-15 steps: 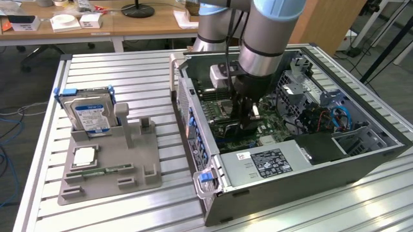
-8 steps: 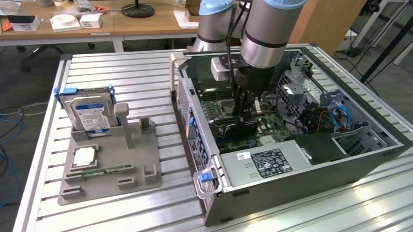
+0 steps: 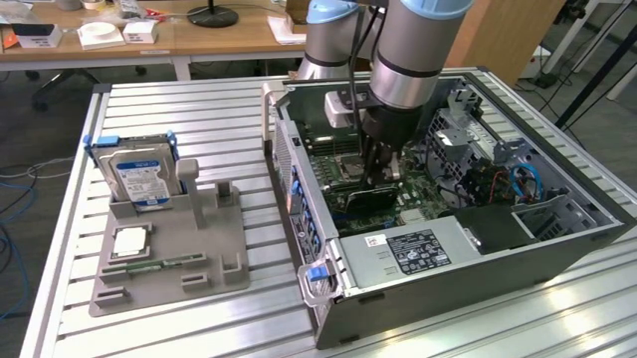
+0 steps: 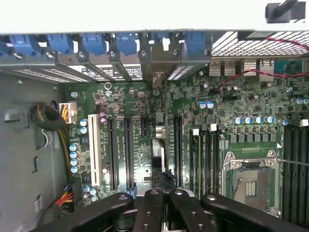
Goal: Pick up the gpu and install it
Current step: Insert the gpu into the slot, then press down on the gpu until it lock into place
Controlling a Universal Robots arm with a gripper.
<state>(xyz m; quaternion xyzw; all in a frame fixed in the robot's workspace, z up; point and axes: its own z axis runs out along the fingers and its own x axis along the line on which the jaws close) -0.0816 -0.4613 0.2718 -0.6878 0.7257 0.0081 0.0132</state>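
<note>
Gripper point(image 3: 381, 181) shut on gpu point(image 3: 372, 198) — inside case point(image 3: 557, 246)

- Gripper point(image 4: 163, 203): black fingers point(image 4: 150, 210) drawn together over the green motherboard point(image 4: 145, 145).
- Thin dark card edge, the gpu point(image 4: 159, 152), stands between the expansion slots point(image 4: 120, 150) just beyond the fingertips.
- Empty CPU socket point(image 4: 252, 180) to one side; memory slots point(image 4: 203, 159) between it and the card.
- Blue slot latches point(image 4: 91, 42) line the case edge.

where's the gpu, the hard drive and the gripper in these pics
gpu point(image 3: 371, 199), exterior view, on the black card's flat face under the fingers.
hard drive point(image 3: 139, 177), exterior view, on its blue-white label.
gripper point(image 3: 380, 176), exterior view, midway between its fingertips, shut on the gpu.
</note>
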